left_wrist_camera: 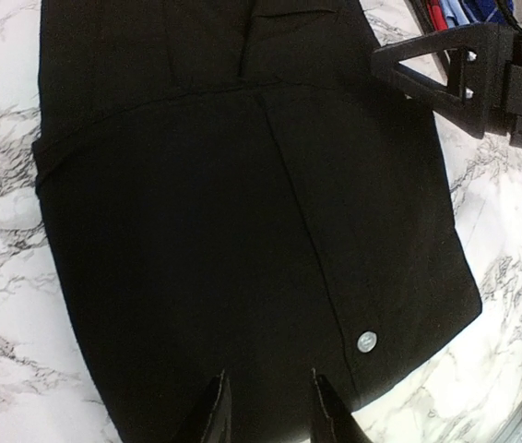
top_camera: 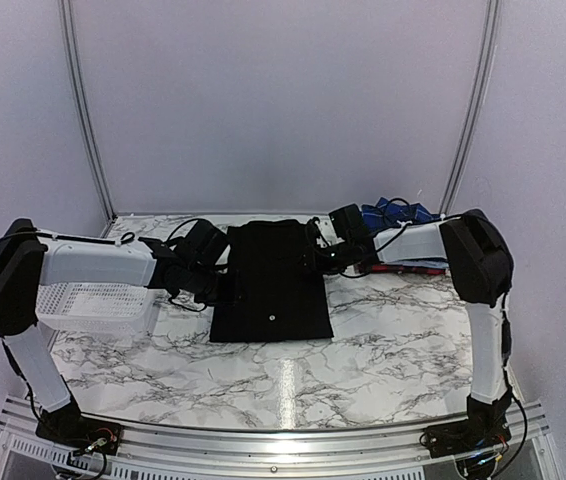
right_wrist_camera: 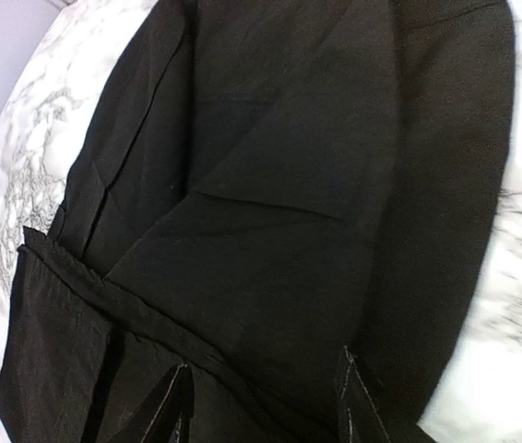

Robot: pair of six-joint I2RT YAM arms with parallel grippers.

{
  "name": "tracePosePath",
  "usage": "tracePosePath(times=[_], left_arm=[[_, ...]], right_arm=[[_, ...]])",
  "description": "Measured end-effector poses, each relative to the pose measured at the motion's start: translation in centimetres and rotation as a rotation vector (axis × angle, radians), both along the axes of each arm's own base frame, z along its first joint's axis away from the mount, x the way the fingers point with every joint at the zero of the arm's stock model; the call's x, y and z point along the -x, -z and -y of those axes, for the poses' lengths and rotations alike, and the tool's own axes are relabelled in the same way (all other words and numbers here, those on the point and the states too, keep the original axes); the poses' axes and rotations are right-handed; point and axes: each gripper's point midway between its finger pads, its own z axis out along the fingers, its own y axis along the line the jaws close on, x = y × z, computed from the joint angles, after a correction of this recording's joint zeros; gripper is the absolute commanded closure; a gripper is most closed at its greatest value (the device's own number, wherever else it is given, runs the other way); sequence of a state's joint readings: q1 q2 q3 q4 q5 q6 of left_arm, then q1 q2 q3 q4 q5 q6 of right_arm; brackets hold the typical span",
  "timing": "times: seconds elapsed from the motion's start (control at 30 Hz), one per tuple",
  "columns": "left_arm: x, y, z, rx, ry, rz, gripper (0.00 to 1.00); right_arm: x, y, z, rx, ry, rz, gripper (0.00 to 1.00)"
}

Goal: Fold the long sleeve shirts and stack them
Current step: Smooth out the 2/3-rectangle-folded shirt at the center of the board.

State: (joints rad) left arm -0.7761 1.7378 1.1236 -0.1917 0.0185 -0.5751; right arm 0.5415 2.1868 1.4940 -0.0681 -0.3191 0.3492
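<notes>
Lying flat in the middle of the table (top_camera: pixel 393 350), the black shirt (top_camera: pixel 271 282) is folded to a long neat shape but, I think, needs one more fold, and the other shirts (top_camera: pixel 401 214) sit heaped at the far right corner. The left claw (left_wrist_camera: pixel 267 378) and right claw (right_wrist_camera: pixel 266 362) hang open over its sides, holding nothing. The marble table has a basket (top_camera: pixel 93 305) at its left edge and plain walls (top_camera: pixel 283 100) around.

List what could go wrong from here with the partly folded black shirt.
1. The black shirt lies in several loose layers. The left gripper and right gripper, both open, may pinch only the top one, so the fold could slip apart.
2. The right arm reaches just in front of the pile of other shirts; a wide swing might knock it.
</notes>
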Motion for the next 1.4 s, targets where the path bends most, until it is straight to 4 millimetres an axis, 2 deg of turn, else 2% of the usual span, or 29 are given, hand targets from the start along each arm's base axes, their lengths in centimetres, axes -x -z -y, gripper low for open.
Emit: tracePosePath(times=[0.07,0.2,0.3,0.37,0.47,0.63,0.73,0.83,1.03,1.13,1.2,1.3,1.4], left_arm=[[-0.7,-0.3,0.9,0.014,0.006,0.004,0.69],[-2.6,-0.8,3.1,0.038,0.02,0.02,0.7],[-4.4,-0.9,4.9,0.051,0.028,0.038,0.7],[-5.7,-0.7,6.1,0.056,0.033,0.051,0.71],[-7.2,0.3,7.2,0.052,0.032,0.053,0.72],[-9.3,3.2,7.3,0.031,0.011,0.026,0.71],[-10.1,5.0,7.3,0.024,0.01,0.001,0.7],[-10.9,5.7,8.0,0.034,0.023,-0.007,0.67],[-11.9,3.7,9.2,0.057,0.054,0.021,0.6],[-11.5,2.6,9.0,0.06,0.059,0.023,0.56],[-10.6,1.4,8.2,0.06,0.059,0.025,0.55],[-8.7,-1.4,6.3,0.063,0.05,0.038,0.55],[-6.3,-5.0,3.7,0.082,0.033,0.076,0.55]], right_arm=[[0.1,-1.1,1.1,0.008,0.016,0.015,0.53],[1.6,-3.7,1.7,-0.006,0.011,0.051,0.62],[2.7,-4.5,2.3,-0.018,0.01,0.061,0.67],[3.3,-4.0,2.5,-0.017,0.006,0.049,0.71],[3.6,-2.1,2.5,-0.01,-0.004,0.014,0.76],[3.7,1.9,2.9,0.012,-0.004,-0.061,0.78],[3.3,2.3,3.5,0.006,0.015,-0.072,0.76],[2.8,2.2,4.1,0.002,0.033,-0.075,0.73],[3.0,1.5,5.0,0.023,0.059,-0.071,0.64],[4.0,0.1,6.0,0.036,0.074,-0.06,0.62],[5.0,-1.2,6.4,0.037,0.077,-0.044,0.61],[6.7,-3.0,7.0,0.034,0.079,-0.013,0.61],[9.3,-3.5,6.9,0.04,0.059,-0.006,0.62]])
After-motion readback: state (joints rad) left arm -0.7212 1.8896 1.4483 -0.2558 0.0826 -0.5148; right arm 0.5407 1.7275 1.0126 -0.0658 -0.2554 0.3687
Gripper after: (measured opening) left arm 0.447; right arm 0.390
